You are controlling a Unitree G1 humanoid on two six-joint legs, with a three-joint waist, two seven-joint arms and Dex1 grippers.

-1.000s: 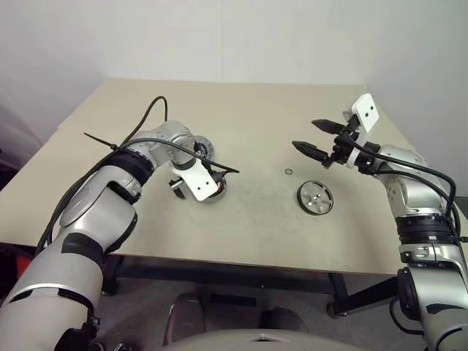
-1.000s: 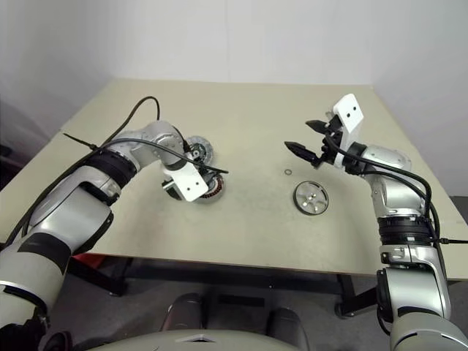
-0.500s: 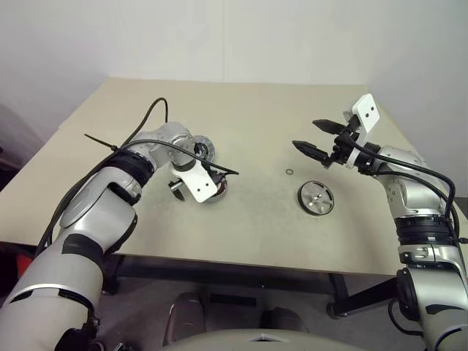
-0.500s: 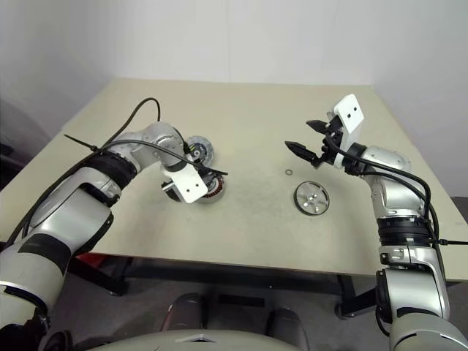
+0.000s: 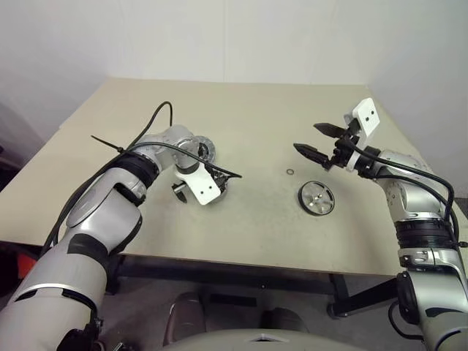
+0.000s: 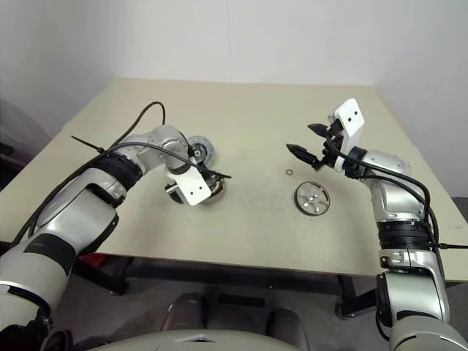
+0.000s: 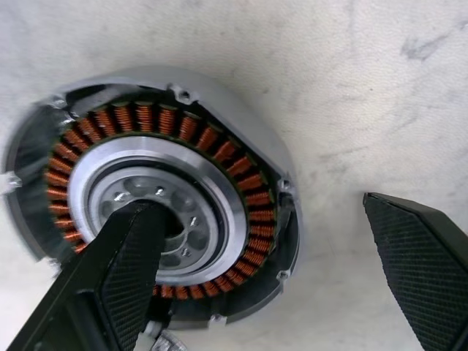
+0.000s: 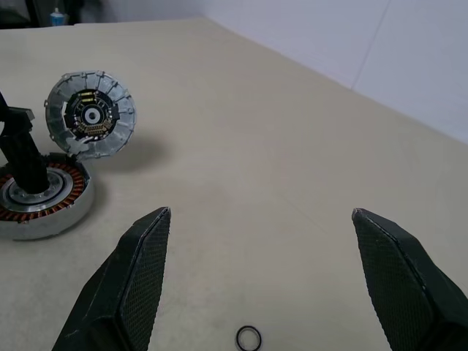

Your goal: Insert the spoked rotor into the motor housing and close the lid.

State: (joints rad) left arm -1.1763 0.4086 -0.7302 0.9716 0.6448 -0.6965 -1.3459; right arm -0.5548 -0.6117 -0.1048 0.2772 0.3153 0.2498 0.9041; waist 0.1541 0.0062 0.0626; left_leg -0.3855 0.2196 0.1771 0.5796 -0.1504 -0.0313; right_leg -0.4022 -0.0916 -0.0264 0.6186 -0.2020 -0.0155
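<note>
Left gripper (image 7: pixel 259 212), jaws released, straddled the motor housing's wall, the spoked rotor (image 7: pixel 208 135) lying apart on the table. The lid (image 8: pixel 90 115) leaned at the housing's 12 o'clock, unclosed; the right gripper (image 8: pixel 259 216) idled, jaws released.

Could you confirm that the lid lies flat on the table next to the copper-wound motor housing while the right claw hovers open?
Not quite: the lid is not flat; it stands tilted on its edge next to the motor housing, as the right wrist view shows. The right claw does hover open.

One rotor (image 7: pixel 212 146) – one lid (image 8: pixel 90 115) – one washer (image 8: pixel 248 338).
</note>
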